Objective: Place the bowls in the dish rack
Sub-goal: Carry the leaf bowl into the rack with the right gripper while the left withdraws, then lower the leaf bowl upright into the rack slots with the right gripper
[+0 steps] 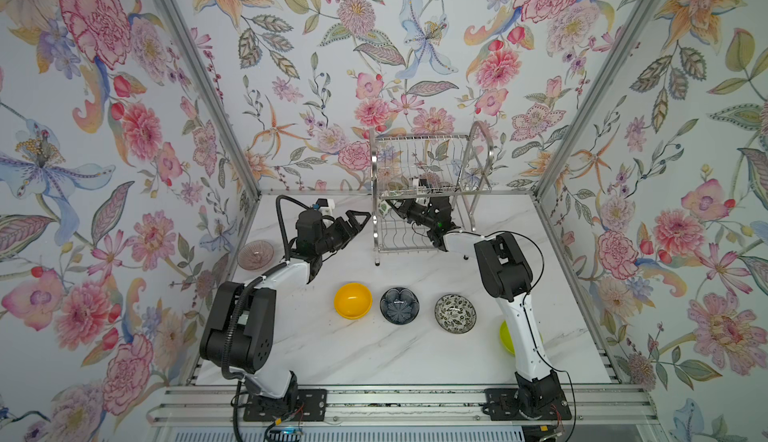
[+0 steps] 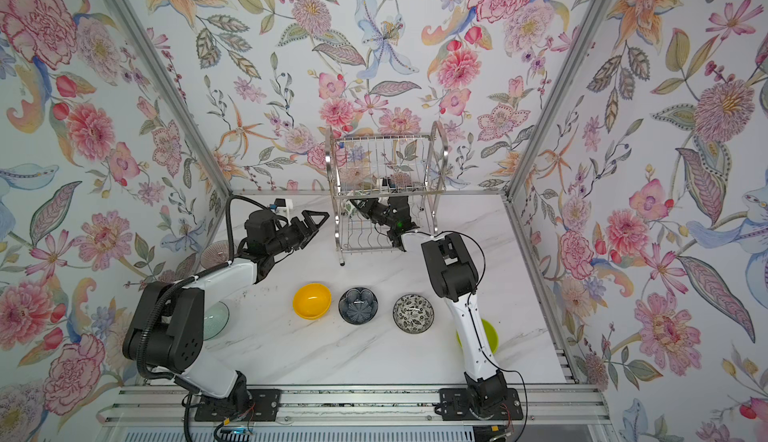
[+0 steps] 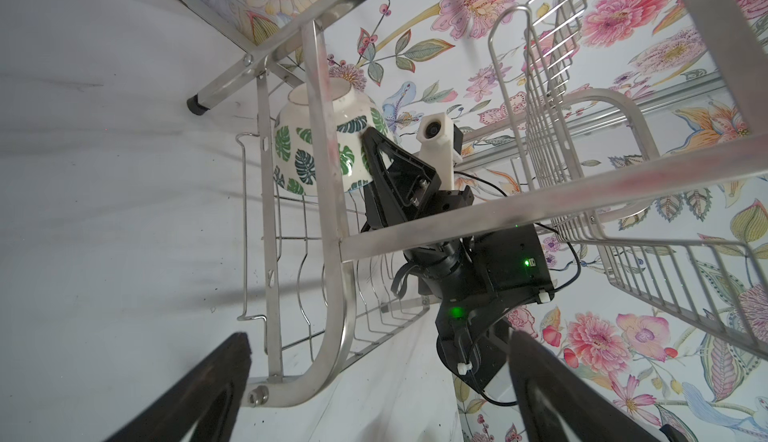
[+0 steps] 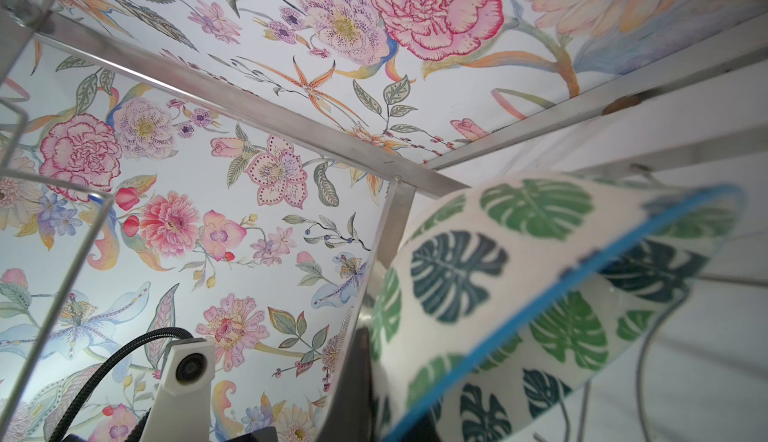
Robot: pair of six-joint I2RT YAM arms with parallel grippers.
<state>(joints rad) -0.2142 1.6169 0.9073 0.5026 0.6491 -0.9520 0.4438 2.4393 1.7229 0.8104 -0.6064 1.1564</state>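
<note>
Seven bowls show: six sit on the table (image 1: pixel 415 361) and one is in the rack (image 1: pixel 415 138). Far left, the pink bowl (image 1: pixel 255 254) lies by the wall, and in a top view a pale green bowl (image 2: pixel 217 320) peeks from under the left arm. The left gripper (image 1: pixel 358 221) hovers just left of the rack, jaws spread wide with nothing between them. Below it is the yellow bowl (image 1: pixel 353 300).

At the left end of the rack's lower tier, the leaf bowl (image 3: pixel 303 145) is tipped on its side. The right gripper (image 3: pixel 366 140) is clamped on its rim. I cannot tell whether the bowl already rests on the wires.

Further right stand the blue bowl (image 1: pixel 399 304), the floral bowl (image 1: pixel 455 312) and the lime bowl (image 1: pixel 508 338), which is half hidden behind the right arm.

The leaf bowl looks like glazed ceramic: stiff, slick, breakable and heavy for a rim pinch. It probably wants a wire slot bearing it before release. Pink looks like glass and blue like glazed ceramic, equally fragile, while yellow and lime seem to be lighter plastic. For each, the rim is the likely hold, since the round walls look too wide to span.
</note>
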